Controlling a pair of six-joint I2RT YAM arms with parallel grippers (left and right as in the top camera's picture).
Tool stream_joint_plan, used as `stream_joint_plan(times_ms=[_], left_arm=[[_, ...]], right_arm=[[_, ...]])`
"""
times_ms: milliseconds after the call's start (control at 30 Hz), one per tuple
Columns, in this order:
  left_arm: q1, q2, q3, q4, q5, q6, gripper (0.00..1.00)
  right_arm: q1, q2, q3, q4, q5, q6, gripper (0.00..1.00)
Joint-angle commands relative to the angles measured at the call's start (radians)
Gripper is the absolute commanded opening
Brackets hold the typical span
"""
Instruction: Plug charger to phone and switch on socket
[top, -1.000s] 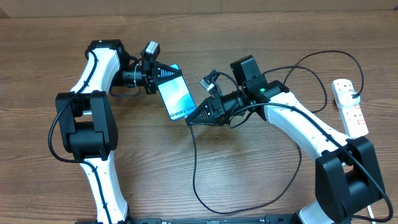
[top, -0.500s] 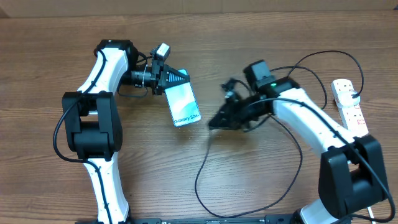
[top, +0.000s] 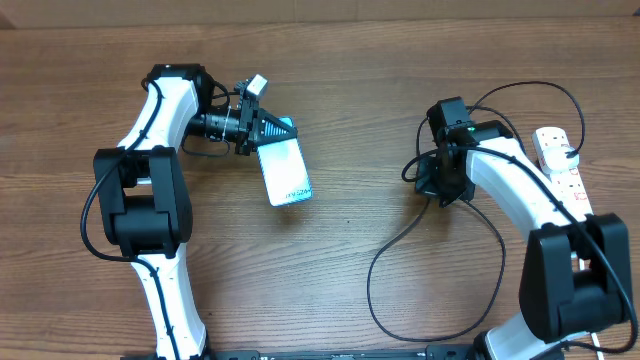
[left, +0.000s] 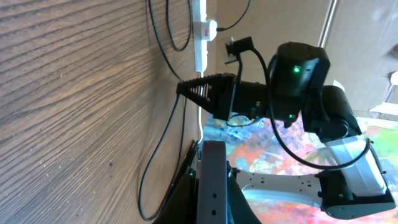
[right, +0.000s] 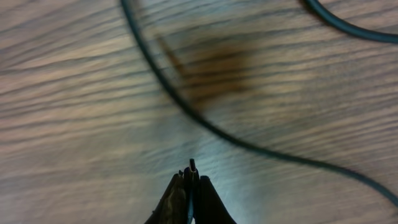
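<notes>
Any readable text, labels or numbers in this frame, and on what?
"Galaxy", faintly, on the phone screen's lower short edge in the overhead view; the characters after it are too small to read.
Socket: red marks only, no legible print.
Wrist views: no text.

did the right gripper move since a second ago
Yes. The right gripper has pulled away from the phone, toward the power strip, which stayed put.
</notes>
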Motion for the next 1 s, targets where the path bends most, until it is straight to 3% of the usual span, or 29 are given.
stream_joint_plan(times_ms=[0, 133, 233, 300, 400, 433, 467, 500, 700, 900, 967], left_arm=[[-0.002, -0.033, 0.010, -0.004, -0.014, -0.045, 0.04], [-0.002, -0.033, 0.010, -0.004, -0.017, -0.045, 0.04], [-0.002, -0.033, 0.010, -0.004, -0.018, -0.048, 0.04], [-0.002, -0.033, 0.010, -0.004, -0.017, -0.048, 0.04], [-0.002, -0.033, 0.010, -0.004, -0.017, -0.048, 0.04], [-0.002, -0.033, 0.010, -0.004, -0.017, -0.048, 0.04], [-0.002, -0.033, 0.010, -0.004, -0.017, -0.048, 0.04], [-0.002, -0.033, 0.010, -0.004, -0.017, -0.048, 0.04], [-0.002, -0.033, 0.010, -0.004, -0.018, -0.048, 0.04], [-0.002, -0.033, 0.010, -0.004, -0.017, -0.048, 0.04], [-0.002, -0.033, 0.010, -0.004, -0.017, -0.048, 0.04]], right_arm=[[0.001, 0.051, -0.030, 0.039, 0.072, 0.040, 0.04], [0.001, 0.068, -0.043, 0.087, 0.059, 0.045, 0.06], [0.001, 0.070, -0.043, 0.092, 0.035, 0.045, 0.20], [0.001, 0.070, -0.043, 0.087, 0.024, 0.046, 0.38], [0.001, 0.070, -0.044, 0.080, 0.026, 0.057, 0.55], [0.001, 0.070, -0.045, 0.077, 0.026, 0.072, 0.64], [0.001, 0.070, -0.052, 0.074, 0.026, 0.096, 0.79], [0.001, 0.070, -0.057, 0.074, 0.025, 0.101, 0.81], [0.001, 0.070, -0.093, 0.063, -0.037, 0.135, 0.80], [0.001, 0.071, -0.141, 0.093, -0.079, 0.154, 0.25], [0.001, 0.071, -0.146, 0.090, -0.079, 0.155, 0.18]])
